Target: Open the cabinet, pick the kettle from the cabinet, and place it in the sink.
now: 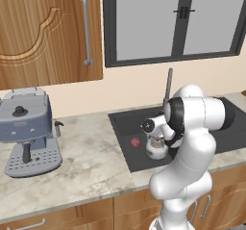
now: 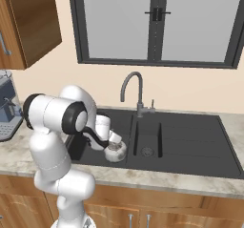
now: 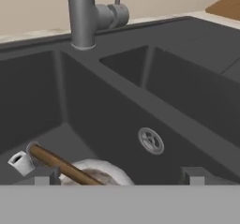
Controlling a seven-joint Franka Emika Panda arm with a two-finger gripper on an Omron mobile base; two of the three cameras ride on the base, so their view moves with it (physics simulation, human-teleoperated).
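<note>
Kettle (image 1: 156, 147) sits upright on the floor of the sink (image 2: 190, 141), in the left basin; in the right base view it's at about 9 o'clock from the small drain. My hand (image 3: 119, 175) is on its near side, tilted towards the back of the sink, fingers (image 3: 43, 176) spread wide, one either side of the lid and arched handle, so I'm not holding it. I'd call the placing step done; judging from this, what's left is lifting clear without knocking the kettle over. Cabinet: the wooden door (image 1: 45, 31) at 11 o'clock in the left base view reads as shut, though its bar handle runs down the right edge, so I can't tell whether it's the one the kettle came from. A small red thing (image 1: 135, 142) lies in the basin just beside the kettle at its 9 o'clock. Espresso machine (image 1: 28, 128) stands on the tabletop (image 1: 91, 161), well apart. No brands, labels or readable writing anywhere.
</note>
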